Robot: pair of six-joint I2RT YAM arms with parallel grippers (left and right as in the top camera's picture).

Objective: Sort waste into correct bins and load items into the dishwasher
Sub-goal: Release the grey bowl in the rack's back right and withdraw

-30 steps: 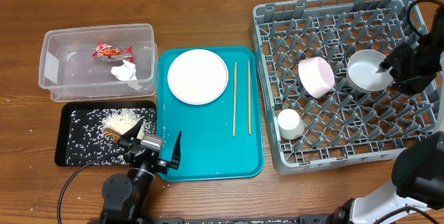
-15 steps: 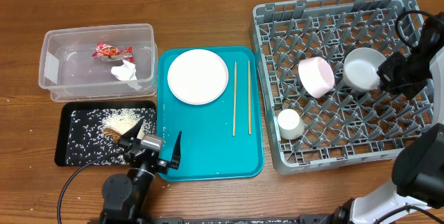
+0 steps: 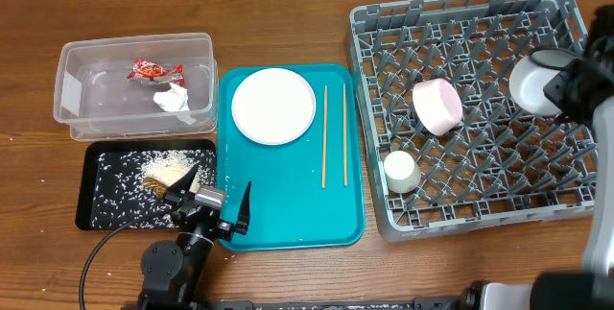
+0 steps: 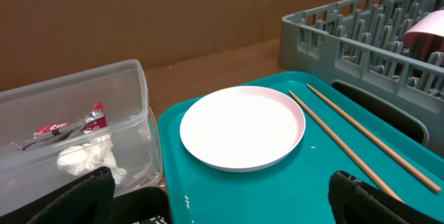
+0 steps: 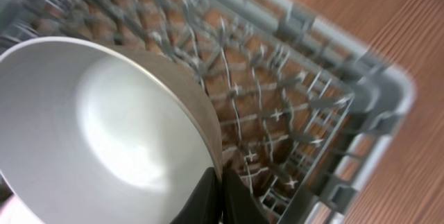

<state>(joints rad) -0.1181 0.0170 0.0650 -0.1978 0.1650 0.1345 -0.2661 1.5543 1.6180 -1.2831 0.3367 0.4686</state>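
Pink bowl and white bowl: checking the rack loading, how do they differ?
The pink bowl is matte pink; the other bowl is white. The pink bowl lies tipped among the pegs of the rack, untouched; the white bowl is pinched at its rim by the right gripper. Both are round and over the rack.

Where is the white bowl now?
In the overhead view, the white bowl is over the right side of the dish rack, right of the pinkish-white bowl, its rim pinched by the right gripper.
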